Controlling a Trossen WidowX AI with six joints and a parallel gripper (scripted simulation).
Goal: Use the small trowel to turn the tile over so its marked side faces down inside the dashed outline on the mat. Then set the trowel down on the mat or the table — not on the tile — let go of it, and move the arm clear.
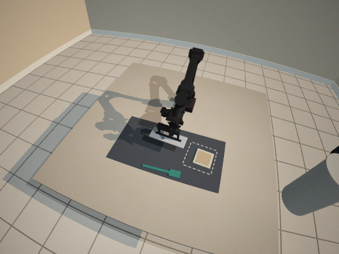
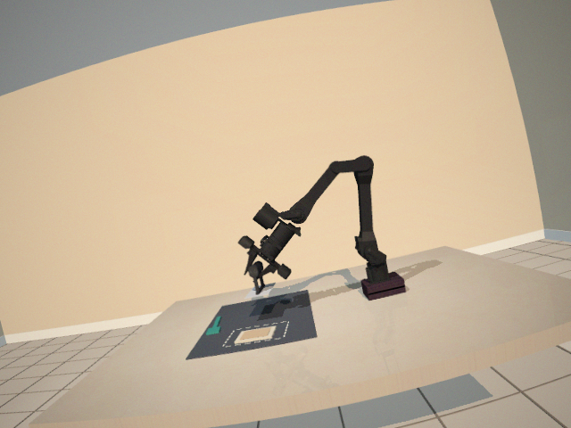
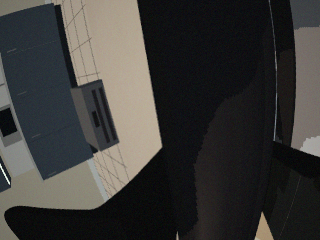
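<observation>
The tile (image 1: 204,157) (image 2: 256,334) lies flat inside the dashed outline (image 1: 211,173) (image 2: 286,322) on the dark mat (image 1: 123,153) (image 2: 302,325). Its upper face shows a tan square with a cream border; its underside is hidden. My gripper (image 1: 169,136) (image 2: 260,291) is shut on a long, flat, pale trowel (image 1: 183,143) (image 2: 251,293) and holds it above the mat's arm side, to one side of the tile and apart from it. The fingers hide part of the trowel. The wrist view is mostly filled by dark gripper parts, and the grip does not show clearly there.
A teal spatula-shaped tool (image 1: 174,173) (image 2: 213,330) lies on the mat near its edge away from the arm base (image 2: 384,286). The mat lies on a beige table top (image 1: 246,213) (image 2: 138,368). A grey cylinder (image 1: 309,186) stands at the right in the top view.
</observation>
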